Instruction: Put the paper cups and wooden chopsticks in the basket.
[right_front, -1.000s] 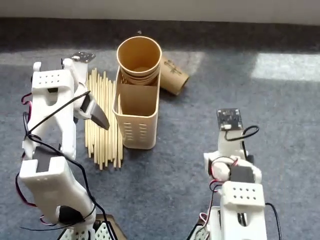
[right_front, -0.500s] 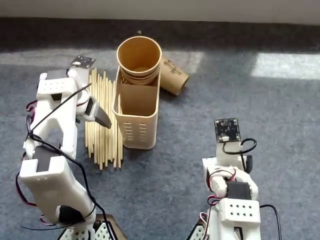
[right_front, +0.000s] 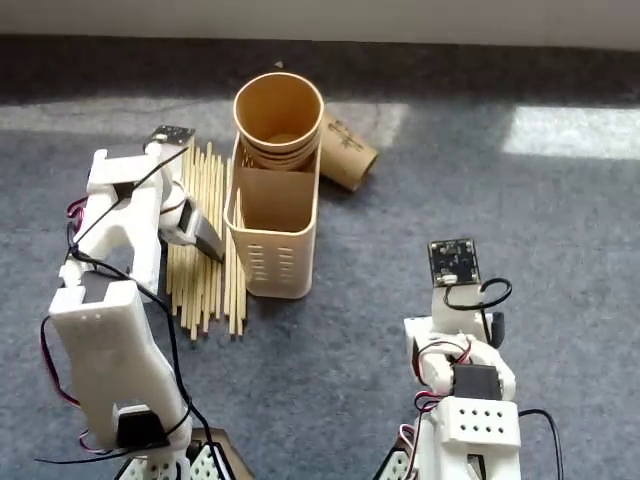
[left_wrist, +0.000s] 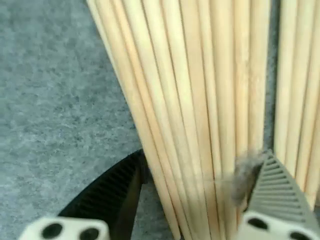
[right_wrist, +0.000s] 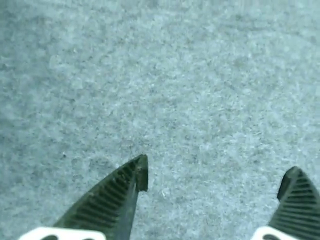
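1. Grey carpet (right_front: 340, 360) covers the whole work surface, and both arms stand on it at the near edge.
2. Nearest, the right arm (right_front: 465, 400) is drawn back at the near right. The right gripper (right_wrist: 218, 175) points down at bare carpet with its fingers spread wide, nothing between them, well apart from the task's things.
3. On the left, the left arm (right_front: 110, 300) stretches away from its base and, from above, covers the outer edge of the chopsticks (right_front: 205, 295).
4. The left gripper (left_wrist: 202, 167) is down on that pile with its fingers apart. The dark finger (left_wrist: 117, 190) is on the carpet side of a bundle, and the pale finger (left_wrist: 270, 185) sits among the sticks.
5. The chopsticks lie flat on the carpet in a loose fan, just beside the basket (right_front: 275, 270).
6. The cream basket stands upright, and its slotted wall lies close along the inner sticks.
7. A stack of cups (right_front: 278, 120) stands in the basket's far compartment.
8. Behind the basket, a single cup (right_front: 345, 152) lies on its side on the carpet, touching or nearly touching the basket's far corner.
9. Farthest off, a patch of sunlight (right_front: 570, 135) falls on the right, before a darker band (right_front: 320, 55).
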